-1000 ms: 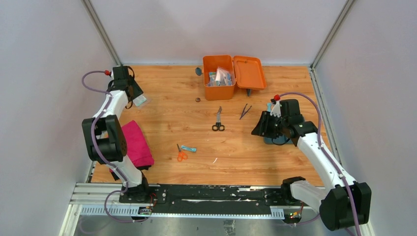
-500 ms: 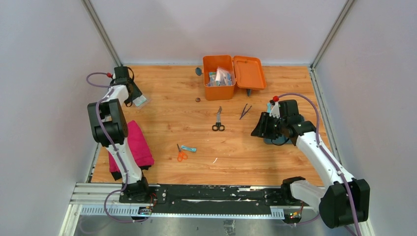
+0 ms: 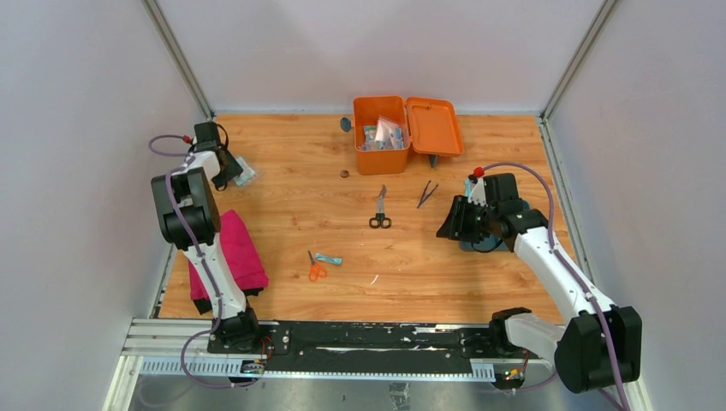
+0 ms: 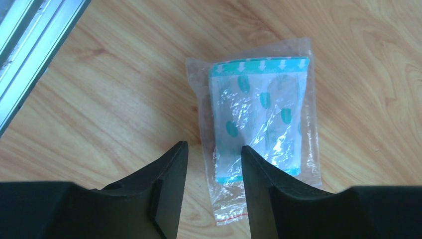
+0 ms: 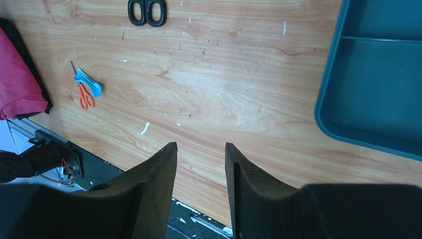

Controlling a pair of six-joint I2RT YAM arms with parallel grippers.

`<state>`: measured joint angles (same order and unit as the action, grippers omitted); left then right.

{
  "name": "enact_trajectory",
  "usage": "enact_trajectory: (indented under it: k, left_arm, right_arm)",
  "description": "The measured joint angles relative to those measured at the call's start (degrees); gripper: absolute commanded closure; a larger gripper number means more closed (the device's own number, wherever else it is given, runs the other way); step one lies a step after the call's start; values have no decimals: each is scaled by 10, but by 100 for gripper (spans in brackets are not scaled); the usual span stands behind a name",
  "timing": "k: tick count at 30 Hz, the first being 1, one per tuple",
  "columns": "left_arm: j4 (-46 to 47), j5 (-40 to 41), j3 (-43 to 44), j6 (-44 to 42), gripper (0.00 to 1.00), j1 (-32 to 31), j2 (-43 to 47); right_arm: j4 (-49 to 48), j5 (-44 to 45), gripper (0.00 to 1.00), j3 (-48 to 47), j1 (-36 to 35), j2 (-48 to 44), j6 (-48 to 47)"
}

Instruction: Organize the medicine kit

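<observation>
From above, the medicine kit (image 3: 380, 147) stands at the far middle of the worktop (image 3: 282, 214). Its lid (image 3: 434, 126) is thrown open to the right, and packets show inside. The left fingers (image 3: 228, 166) are at the far left edge, over a clear packet (image 3: 245, 175). The right fingers (image 3: 452, 225) hang over the right side, just left of a teal tray (image 3: 476, 246). Black-handled scissors (image 3: 380, 211) and purple tweezers (image 3: 426, 193) lie near the kit. Orange scissors (image 3: 316, 268) with a small blue packet (image 3: 329, 259) just beside them lie nearer, and a pink cloth (image 3: 236, 250) lies near left.

The left wrist view shows the left fingers (image 4: 169, 184) spread. The clear packet (image 4: 259, 119), holding a teal-printed dressing, lies flat on the wood with its near left edge between them. Whether they touch it I cannot tell.

In the right wrist view the right fingers (image 5: 154, 184) are spread, with only bare wood between them. The teal tray (image 5: 323, 99) is at right, and the orange scissors (image 5: 85, 97) and pink cloth (image 5: 17, 79) are at left.
</observation>
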<state>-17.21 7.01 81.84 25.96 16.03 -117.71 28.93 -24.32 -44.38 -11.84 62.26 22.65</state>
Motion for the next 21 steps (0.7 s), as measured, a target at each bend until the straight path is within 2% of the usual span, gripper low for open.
enact_trajectory:
  k: [5, 21]
  left_arm:
    - [9, -6, 7, -2, 59, 0, -9]
    - [38, -44, 6, -1, 96, 1, -15]
  right_arm:
    - [-3, 0, 55, 0, 0, 1, 0]
    - [-2, -1, 55, 0, 0, -7, 0]
